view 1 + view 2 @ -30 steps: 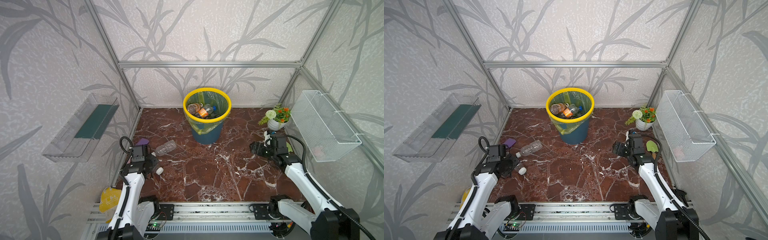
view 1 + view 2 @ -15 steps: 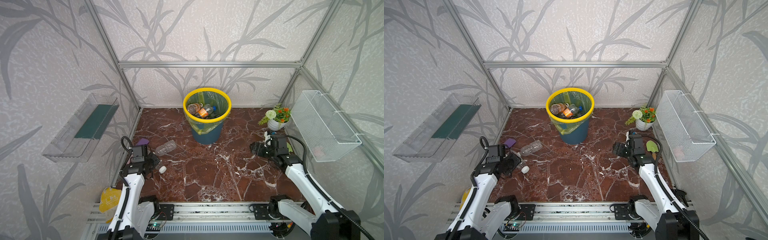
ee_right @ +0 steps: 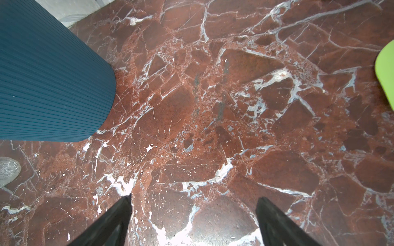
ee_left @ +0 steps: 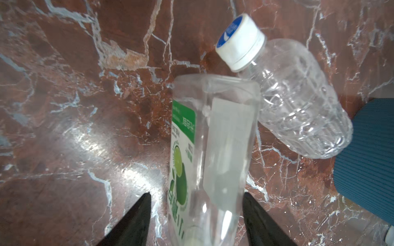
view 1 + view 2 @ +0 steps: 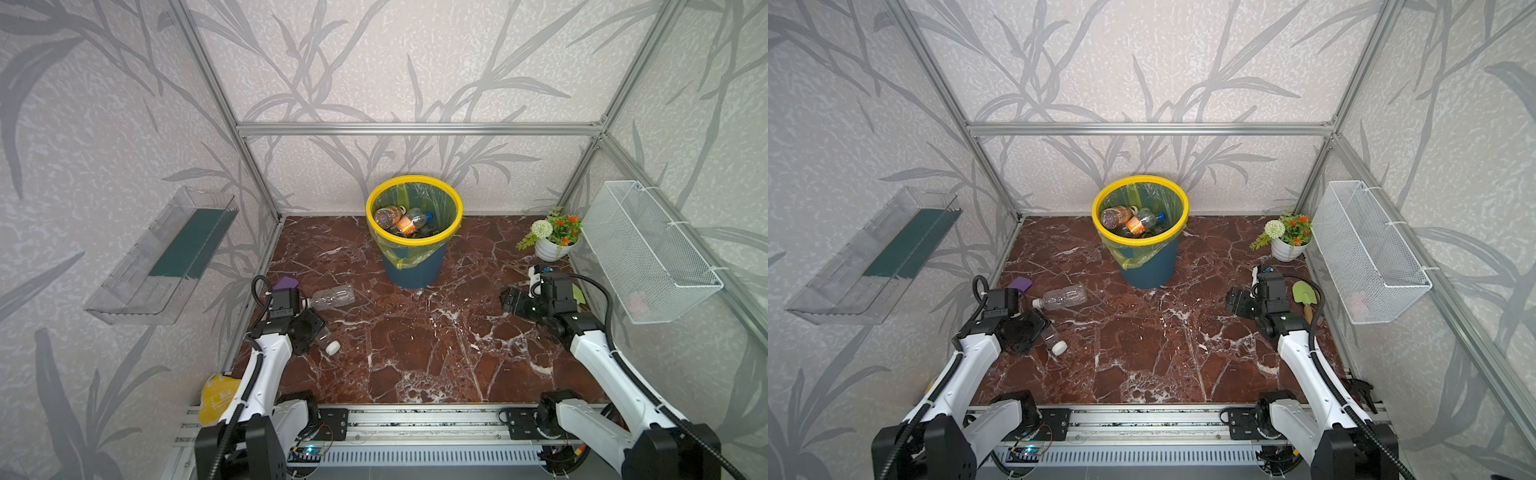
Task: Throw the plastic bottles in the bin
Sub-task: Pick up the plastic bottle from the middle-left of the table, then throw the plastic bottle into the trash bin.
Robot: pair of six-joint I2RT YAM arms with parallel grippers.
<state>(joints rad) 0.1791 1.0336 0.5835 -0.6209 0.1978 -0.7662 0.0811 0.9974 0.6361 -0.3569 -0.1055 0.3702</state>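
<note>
The bin (image 5: 415,270) is set at 12 o'clock, bottles (image 5: 405,223) inside, one labelled orange. A clear bottle (image 5: 334,297) is laid at 9 o'clock. At 8 o'clock a lime-label bottle (image 4: 226,138), writing blurred, is seen loose inside the parted left gripper (image 4: 195,193). The right gripper (image 3: 193,197) is opened wide, empty.

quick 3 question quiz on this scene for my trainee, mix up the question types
1. True or false: the right gripper holds a bottle.
2. How many bottles lie on the floor outside the bin? A one, B two, C four.
3. Fill in: the bottle between the left gripper's fingers has a ___ label.
Key: 1 false, its jaws stand open and empty. 2 B, that bottle and a ribbed bottle. 3 green.
</note>
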